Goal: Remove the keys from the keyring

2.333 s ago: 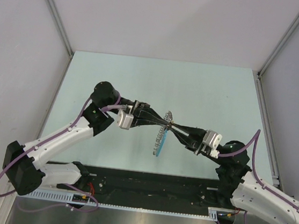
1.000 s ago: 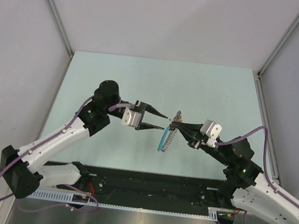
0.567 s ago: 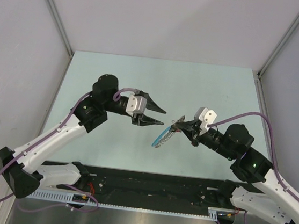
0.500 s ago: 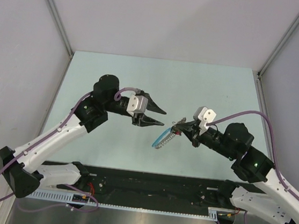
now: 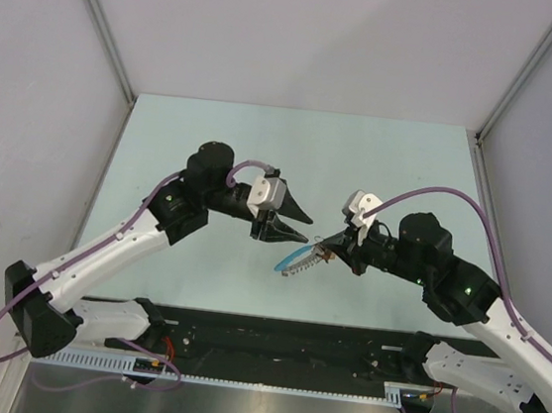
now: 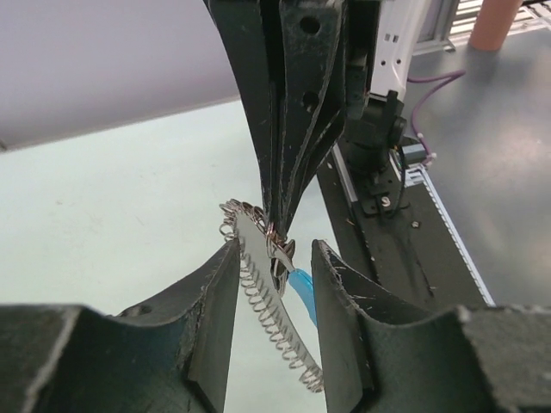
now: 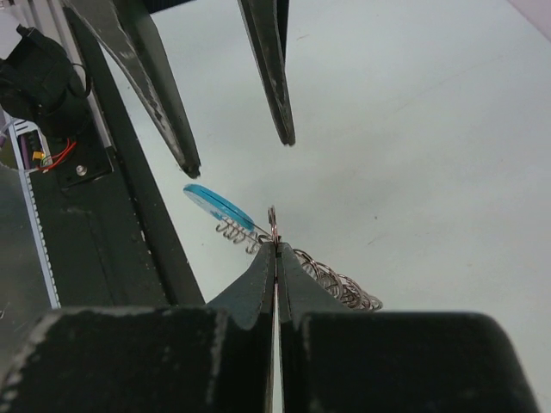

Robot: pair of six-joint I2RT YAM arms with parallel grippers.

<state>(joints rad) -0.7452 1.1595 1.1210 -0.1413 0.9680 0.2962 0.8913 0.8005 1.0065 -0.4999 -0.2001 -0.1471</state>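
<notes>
My right gripper [image 5: 326,255] is shut on the thin wire keyring [image 7: 273,220], holding it above the table. From the ring hang a bright blue strap [image 5: 293,261] and a flat silvery strip edged with wire coil loops [image 6: 269,297]. The keys [image 6: 281,256] show as a small dull metal cluster just under the right fingertips. My left gripper [image 5: 307,229] is open just left of the ring. In the left wrist view its fingers [image 6: 217,301] stand either side of the strip without gripping it. In the right wrist view the left gripper [image 7: 241,157] hangs just beyond the strap [image 7: 219,205].
The pale green table [image 5: 380,169] is bounded by grey walls at the left, back and right. A black base rail [image 5: 271,338] with cables runs along the near edge, below both grippers.
My left gripper has opened. The right gripper has shifted slightly left and lower, and the blue strap now lies flatter.
</notes>
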